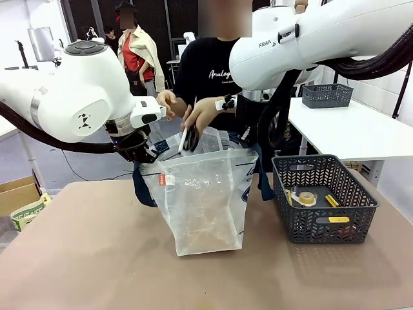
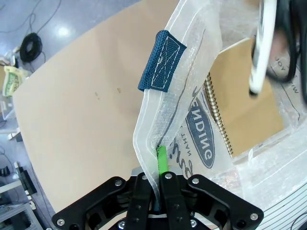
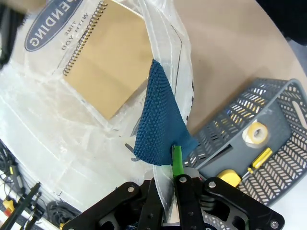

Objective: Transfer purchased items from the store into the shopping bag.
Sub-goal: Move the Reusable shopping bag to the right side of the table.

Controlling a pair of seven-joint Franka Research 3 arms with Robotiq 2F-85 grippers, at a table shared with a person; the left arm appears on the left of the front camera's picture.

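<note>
Shopping bag point(image 1: 206, 194) upright at mid-desk point(image 1: 84, 258), mouth pulled wide, brown spiral pad point(image 3: 108, 62) flat inside. Left jaws pinching 1 rim edge, right jaws pinching opposite rim at navy strap point(image 3: 156, 120). Person's hand point(image 1: 201, 113) over mouth. Mesh basket point(image 1: 322, 229) just beside, right; bare desk in front.

We see bright, even indoor light from overhead in all three views. In the front view the shopping bag point(image 1: 206, 200) and the mesh basket point(image 1: 322, 226) cast soft, short shadows on the table point(image 1: 84, 252) toward 6 o'clock. In the left wrist view a glare spot sits on the floor point(image 2: 48, 19) at 10 o'clock, and a white object point(image 2: 261, 48) at 1 o'clock is smeared by motion. Both wrist views bend at the edges, and the right wrist view's 11 o'clock corner is blurred. The bag's plastic carries a pale sheen.
</note>
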